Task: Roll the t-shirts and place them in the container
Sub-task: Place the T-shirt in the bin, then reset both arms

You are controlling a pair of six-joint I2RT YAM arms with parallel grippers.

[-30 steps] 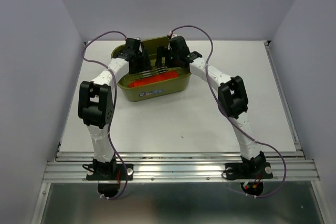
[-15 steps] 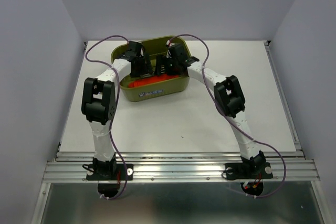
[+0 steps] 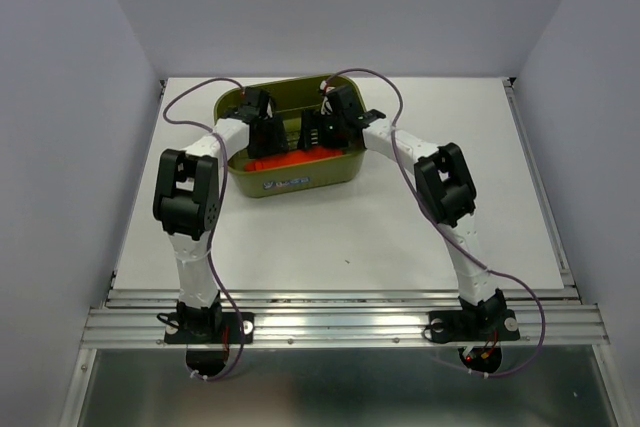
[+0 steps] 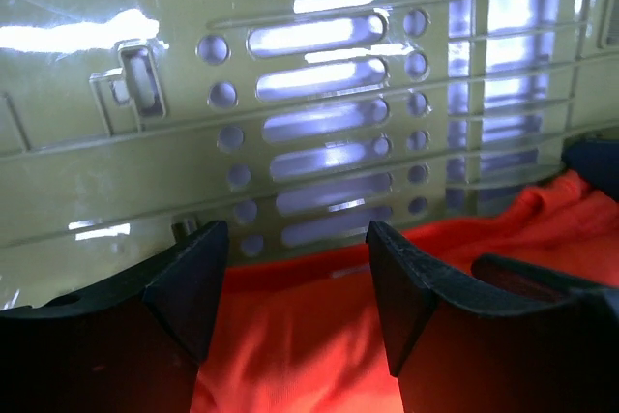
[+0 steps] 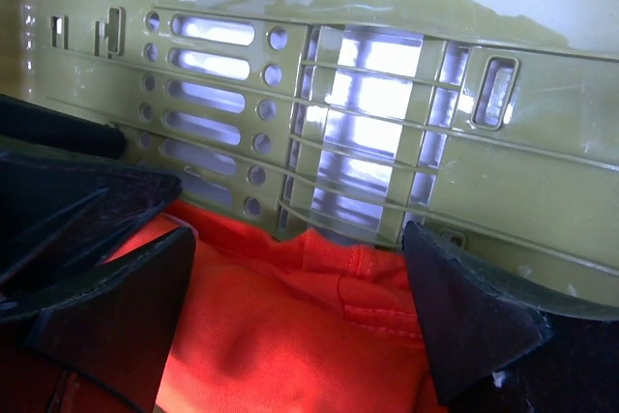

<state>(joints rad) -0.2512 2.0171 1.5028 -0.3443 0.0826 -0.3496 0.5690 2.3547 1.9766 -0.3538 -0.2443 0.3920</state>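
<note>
Top external: both arms are seen bent over the basket [image 3: 300, 187]. Compared with 1 second ago, the left gripper [image 3: 266, 133] and the right gripper [image 3: 312, 131] have been lowered deeper into it. The shirt [image 3: 290, 160] lies rolled up on the basket floor, beneath and between the 2 grippers.

Left wrist: the jaws are held apart with nothing pinched. Orange cloth is seen below the gap, close to the slotted wall.

Right wrist: the jaws are spread wide and empty, poised just above a fold of the shirt.

The shirt has already been put in the basket and let go. The descent is judged to be for settling the rolled shirt in the basket, where it stays.
</note>
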